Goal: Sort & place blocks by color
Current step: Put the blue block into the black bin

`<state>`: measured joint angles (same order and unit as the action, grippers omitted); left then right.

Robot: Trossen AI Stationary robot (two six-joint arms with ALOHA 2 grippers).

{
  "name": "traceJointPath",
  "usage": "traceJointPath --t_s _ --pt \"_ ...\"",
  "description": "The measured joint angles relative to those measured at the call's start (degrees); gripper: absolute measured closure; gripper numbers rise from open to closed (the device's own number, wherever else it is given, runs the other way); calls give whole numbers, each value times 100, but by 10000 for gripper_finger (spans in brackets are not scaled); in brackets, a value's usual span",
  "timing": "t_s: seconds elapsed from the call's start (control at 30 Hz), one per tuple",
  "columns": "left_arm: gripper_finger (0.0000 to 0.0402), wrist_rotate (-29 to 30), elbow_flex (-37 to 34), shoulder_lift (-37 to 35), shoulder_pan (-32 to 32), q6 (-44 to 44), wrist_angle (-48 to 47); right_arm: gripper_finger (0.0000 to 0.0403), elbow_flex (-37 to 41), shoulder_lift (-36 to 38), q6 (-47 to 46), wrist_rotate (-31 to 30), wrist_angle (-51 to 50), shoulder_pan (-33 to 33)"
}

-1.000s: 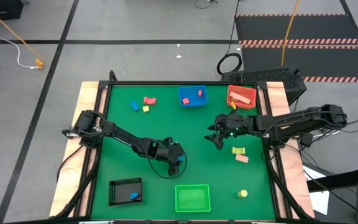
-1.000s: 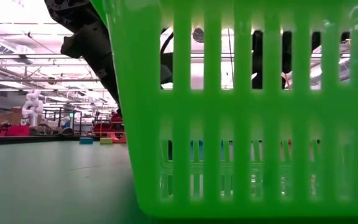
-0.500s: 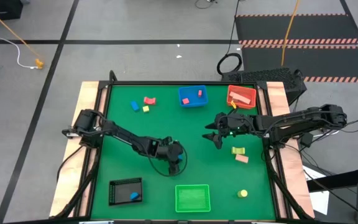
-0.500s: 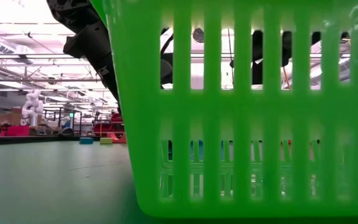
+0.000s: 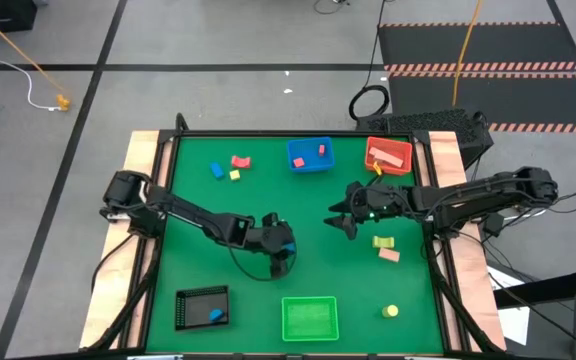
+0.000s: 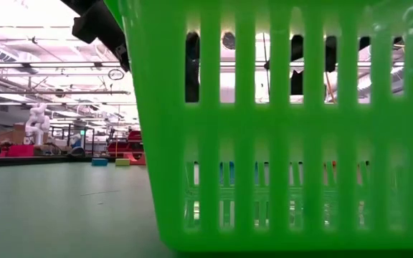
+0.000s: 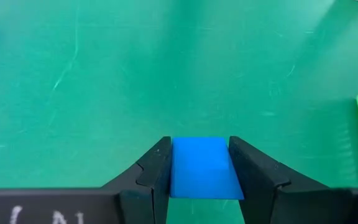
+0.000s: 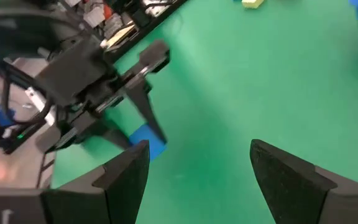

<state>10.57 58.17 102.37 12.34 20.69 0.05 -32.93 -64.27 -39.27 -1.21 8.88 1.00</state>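
Note:
My left gripper point(image 5: 281, 250) stands near the table's middle, just beyond the green tray point(image 5: 310, 318), and is shut on a small blue block point(image 7: 197, 167). My right gripper point(image 5: 340, 222) hovers open to the right of it, holding nothing; its wrist view looks at the left gripper and the blue block point(image 8: 148, 140). Loose blocks lie flat on the mat: blue point(image 5: 216, 170), red point(image 5: 239, 161) and yellow point(image 5: 235, 176) far left, lime point(image 5: 384, 242), pink point(image 5: 390, 255) and a yellow cylinder point(image 5: 392, 311) on the right. My left gripper pinches the blue block by two opposite side faces point(image 7: 174, 163), one finger point(image 7: 156, 174) on each side. The fingers come from above, pointing down. The block's top face shows level between them. Its underside does not touch the mat.
A blue tray point(image 5: 310, 165) with two red blocks and a red tray point(image 5: 388, 165) with a tan piece stand at the far edge. A black tray point(image 5: 188, 307) with a blue block sits near left. The green tray's slatted wall point(image 6: 264, 143) fills the low view.
My left gripper has risen a little and drawn slightly toward the table's left, having shut on the blue block; in the low view its arm has moved upward. My right gripper has turned slightly.

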Motion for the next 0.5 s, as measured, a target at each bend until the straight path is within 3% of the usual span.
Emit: traceJointPath --t_s 0.33,0.5 --pt "269 2 2 -684 226 3 -165 136 0 -2 52 -26 363 533" --pt "269 -216 9 -1053 595 425 -382 136 -2 -2 179 -45 339 566"
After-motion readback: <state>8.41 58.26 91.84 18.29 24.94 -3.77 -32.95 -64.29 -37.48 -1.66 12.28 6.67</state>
